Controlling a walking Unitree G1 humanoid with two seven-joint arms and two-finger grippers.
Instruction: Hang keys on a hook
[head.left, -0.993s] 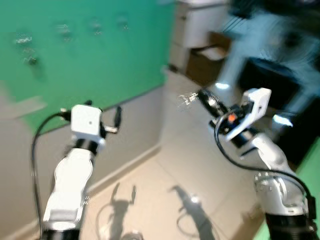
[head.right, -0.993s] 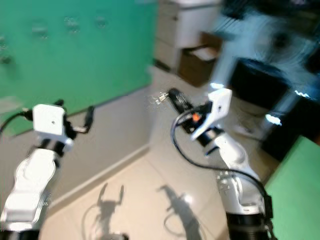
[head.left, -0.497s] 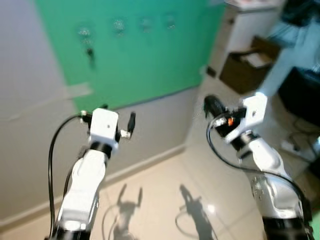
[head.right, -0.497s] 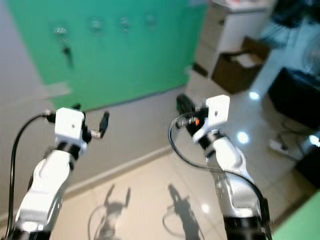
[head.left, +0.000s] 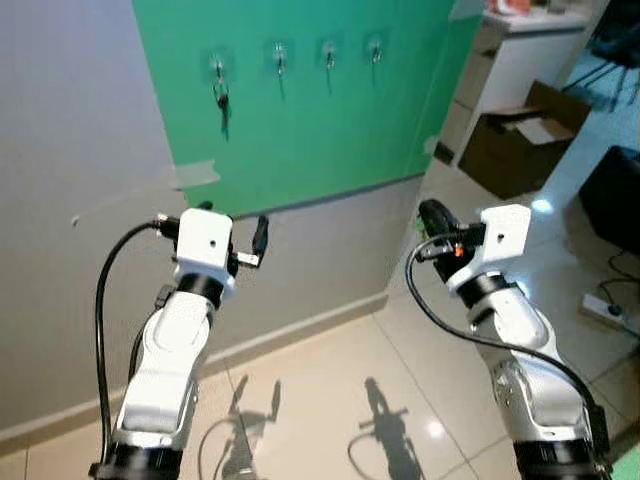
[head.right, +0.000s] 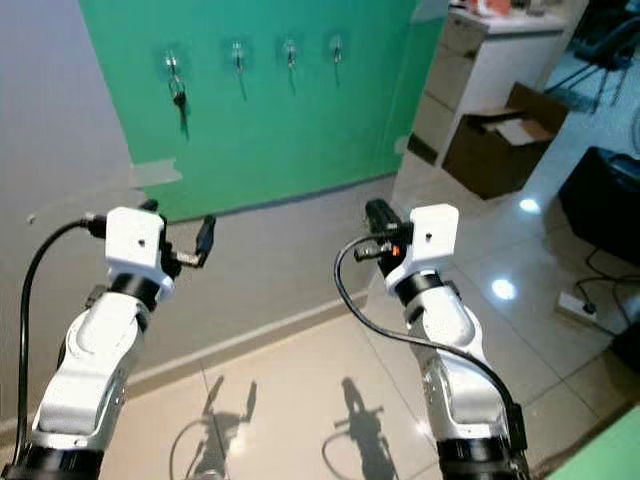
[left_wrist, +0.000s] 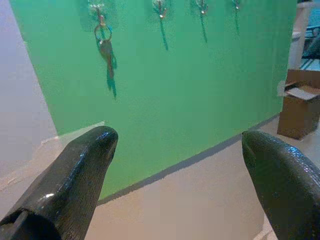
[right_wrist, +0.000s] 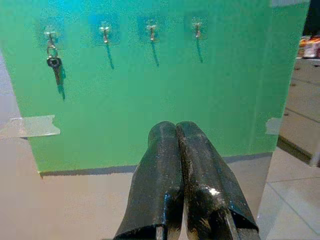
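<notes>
Green panelling (head.left: 320, 130) covers the upper wall ahead, with grey wall beneath and glossy tiled floor (head.left: 330, 400) at its foot. Four small hooks (head.left: 279, 52) sit in a row near the top of the panel; a key (right_wrist: 54, 63) hangs on a ring from the leftmost one, the other three bare. Both arms are raised toward the wall, well short of it. The left end effector (left_wrist: 175, 165) has its fingers spread wide, holding nothing. The right end effector (right_wrist: 176, 131) has its fingers pressed together, with nothing visible between them. A white cabinet (head.right: 480, 60) and an open cardboard box (head.right: 495, 135) stand off to the right.
</notes>
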